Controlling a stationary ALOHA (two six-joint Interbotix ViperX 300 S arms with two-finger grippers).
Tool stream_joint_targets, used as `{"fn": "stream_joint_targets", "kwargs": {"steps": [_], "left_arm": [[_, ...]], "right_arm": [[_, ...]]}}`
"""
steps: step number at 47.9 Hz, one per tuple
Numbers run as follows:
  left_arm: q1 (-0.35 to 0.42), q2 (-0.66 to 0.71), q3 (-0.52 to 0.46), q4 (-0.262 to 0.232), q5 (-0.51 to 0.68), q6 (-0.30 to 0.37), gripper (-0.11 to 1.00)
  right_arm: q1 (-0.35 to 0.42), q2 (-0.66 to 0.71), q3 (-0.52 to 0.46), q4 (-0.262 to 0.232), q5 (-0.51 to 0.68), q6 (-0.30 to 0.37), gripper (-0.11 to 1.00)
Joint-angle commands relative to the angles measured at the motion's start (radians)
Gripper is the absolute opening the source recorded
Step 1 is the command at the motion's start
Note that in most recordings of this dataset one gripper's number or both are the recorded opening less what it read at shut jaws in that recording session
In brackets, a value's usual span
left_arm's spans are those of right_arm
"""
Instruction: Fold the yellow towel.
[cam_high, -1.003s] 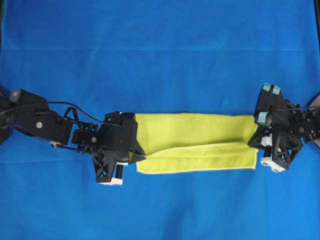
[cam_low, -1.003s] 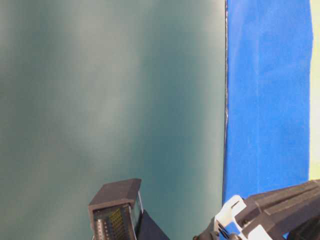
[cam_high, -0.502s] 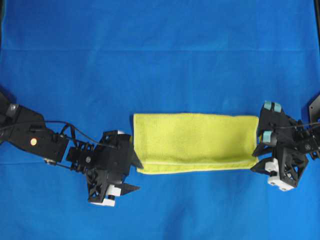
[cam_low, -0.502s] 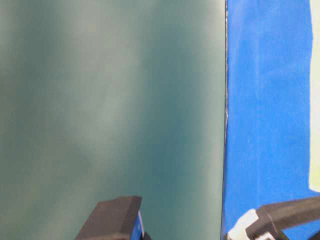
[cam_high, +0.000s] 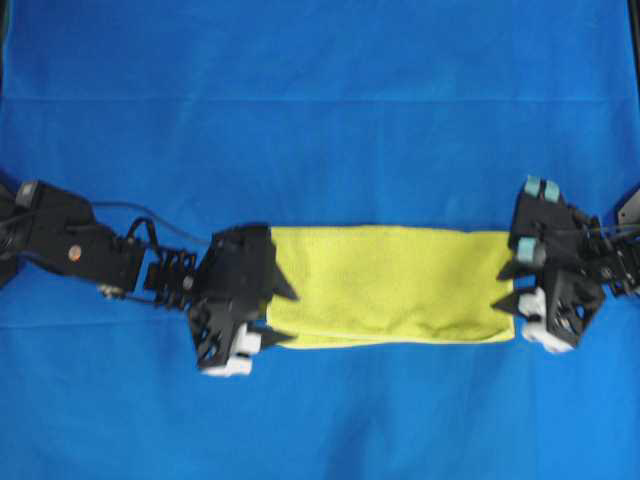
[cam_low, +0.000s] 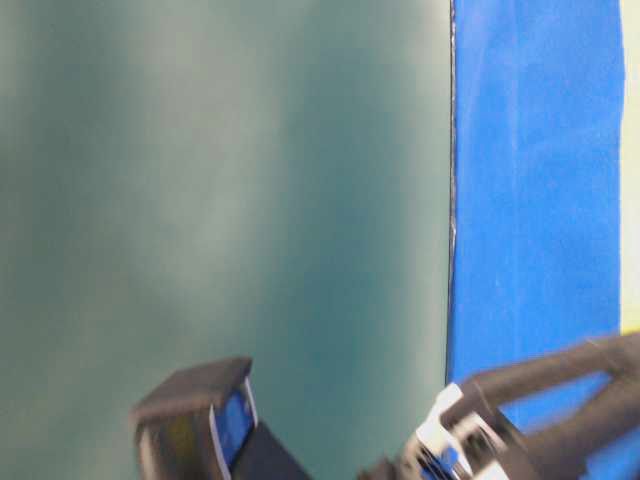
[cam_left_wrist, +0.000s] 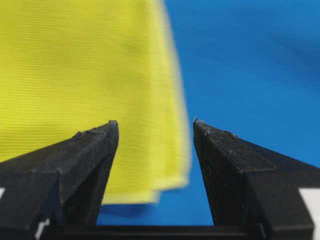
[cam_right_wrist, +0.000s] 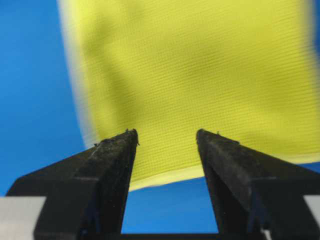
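Hovering w/ both grippers, left (cam_high: 283, 313) & right (cam_high: 503, 288), jaws apart, empty. Yellow towel (cam_high: 390, 285) lay mid blue cloth (cam_high: 320, 100); looked soft, light, floppy, so I'd have pinched hem corners.

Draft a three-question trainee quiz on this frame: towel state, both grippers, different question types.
1. True or false: the yellow-green terry microfibre towel lies as a long folded band on the large blue cloth.
2. Multiple choice: the left gripper is (A) shut on the towel's hem, (B) open at the towel's left end, gripping nothing, (C) out of view.
3. Short answer: at which end of the towel is the right gripper, and how do its jaws stand?

Key
1. True.
2. B; the left wrist view shows its fingers spread with the towel's edge lying beyond them.
3. At the right end, jaws open, holding nothing.
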Motion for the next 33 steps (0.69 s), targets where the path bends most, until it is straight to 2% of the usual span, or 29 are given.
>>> {"fn": "stream_joint_targets", "kwargs": {"steps": [1,8,13,21,33], "left_arm": [[0.055,-0.029,-0.018,-0.002,-0.003,0.002,0.58],[0.124,-0.028,-0.009,0.000,-0.002,0.011,0.58],[0.147,-0.023,-0.008,0.000,0.006,0.051,0.58],[0.147,-0.005,-0.014,0.000,0.006,0.114,0.58],[0.173,0.052,0.000,0.000,-0.005,0.118,0.58]], "right_arm": [[-0.074,-0.009,-0.015,-0.054,0.028,0.002,0.56],[-0.169,-0.008,-0.009,-0.127,0.057,0.002,0.56],[-0.198,0.002,0.003,-0.152,0.057,0.002,0.56],[-0.224,0.028,0.008,-0.167,0.055,0.000,0.56],[-0.232,0.101,0.011,-0.167,0.040,0.000,0.56]]}}
